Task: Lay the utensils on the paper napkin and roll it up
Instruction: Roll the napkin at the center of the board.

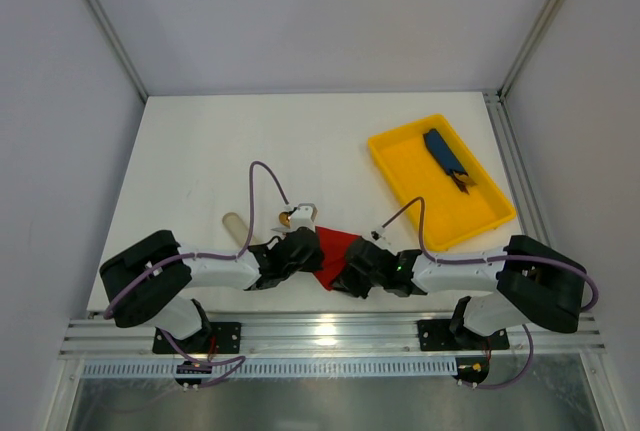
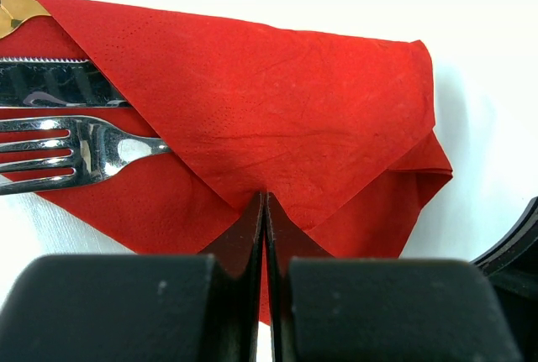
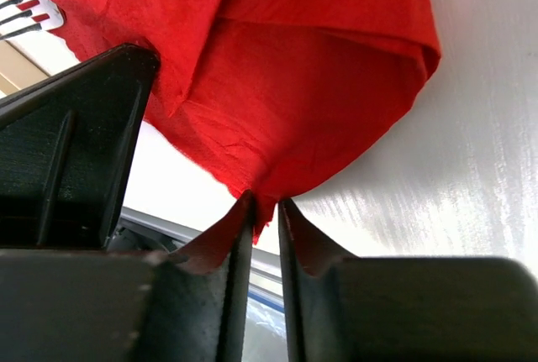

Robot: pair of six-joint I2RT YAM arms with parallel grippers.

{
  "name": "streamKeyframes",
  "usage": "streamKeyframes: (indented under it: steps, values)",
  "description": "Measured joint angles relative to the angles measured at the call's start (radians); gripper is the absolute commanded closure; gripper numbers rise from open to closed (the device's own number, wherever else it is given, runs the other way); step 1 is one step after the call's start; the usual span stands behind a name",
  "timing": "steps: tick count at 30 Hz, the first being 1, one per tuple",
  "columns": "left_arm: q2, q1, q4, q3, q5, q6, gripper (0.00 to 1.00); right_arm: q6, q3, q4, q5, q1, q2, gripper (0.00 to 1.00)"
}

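Loaded paper napkin [image 1: 333,251], roll barely begun
We found the fork [image 2: 84,148] and spoon [image 2: 13,5] on it at the table's [image 1: 200,151] near edge, one flap folded over; rolling remained. The left gripper [image 2: 265,202] pinched that flap, jaws together. Only the right wrist view showed the right gripper [image 3: 265,207] nearly closed around another corner; we couldn't confirm its grip.

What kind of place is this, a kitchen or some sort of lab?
Probably a robot test cell, not a kitchen: a white table boxed in by blank panels, two arms bolted to a metal rail, staged yellow tray and red napkin.
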Motion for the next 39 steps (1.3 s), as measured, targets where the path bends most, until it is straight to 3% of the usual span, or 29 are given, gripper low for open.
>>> streamKeyframes:
  steps: [12, 25, 39]
  values:
    - [0.0, 0.0, 0.0, 0.0, 0.0, 0.0, 1.0, -0.112, 0.017, -0.002, 0.008, 0.0, -0.001, 0.96]
    - [0.0, 0.0, -0.003, 0.0, -0.001, 0.0, 1.0, -0.342, 0.132, -0.039, 0.065, -0.014, -0.029, 0.96]
    - [0.0, 0.0, -0.01, 0.003, -0.001, 0.001, 1.0, -0.428, 0.133, -0.059, 0.07, -0.103, -0.068, 0.96]
